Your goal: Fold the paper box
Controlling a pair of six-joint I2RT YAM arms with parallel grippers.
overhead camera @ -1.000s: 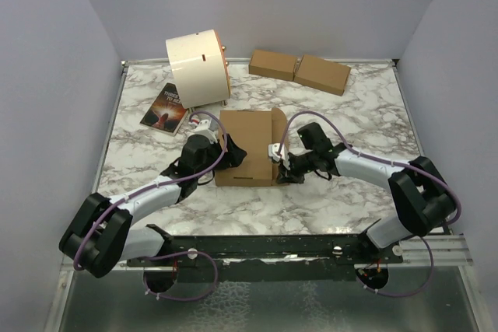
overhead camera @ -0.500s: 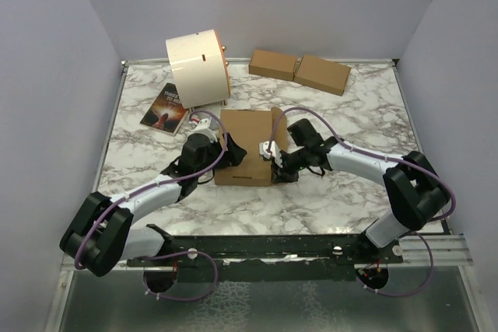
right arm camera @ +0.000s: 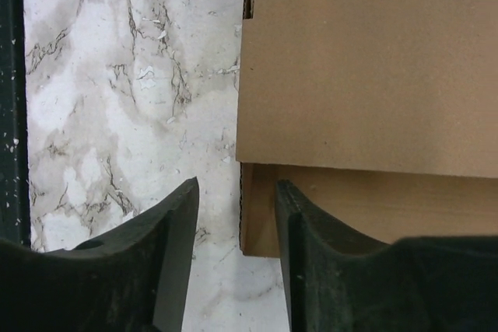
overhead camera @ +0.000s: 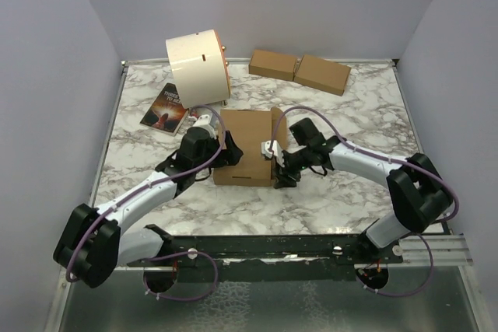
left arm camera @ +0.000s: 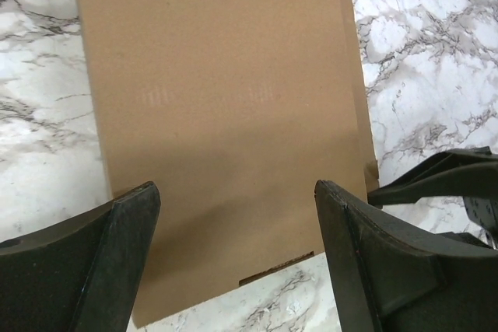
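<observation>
Seen from above, the large, flat, plain brown cardboard paper box (overhead camera: pixel 247 145) lies near the middle of the white, grey-veined marble counter (overhead camera: pixel 350 184), between the two arms. The left pincer (overhead camera: pixel 227 151) sits at the box's left edge and the right pincer (overhead camera: pixel 277 162) at its right edge, near the front corner. Farther back stand a cream cylindrical drum (overhead camera: pixel 197 66), a dark paperback book (overhead camera: pixel 165 108) just beside it, and two smaller closed brown cardboard boxes (overhead camera: pixel 272 64) side by side at the far edge. From the left wrist, the paper box (left arm camera: pixel 226 99) fills the middle of the view, with a thin slot (left arm camera: pixel 276 268) near its closest edge; the left pincer (left arm camera: pixel 233 262) has its black fingers (left arm camera: pixel 109 262) spread wide, one over each side of the cardboard, with nothing clamped. From the right wrist, the right pincer (right arm camera: pixel 233 215) shows its black fingers (right arm camera: pixel 148 270) a narrow gap apart and gripping nothing. The paper box (right arm camera: pixel 373 60) has its edge in line with that gap, so one finger lies over marble and the other over cardboard, where an upper panel overlaps a lower one. Whether that finger touches the cardboard cannot be told.
</observation>
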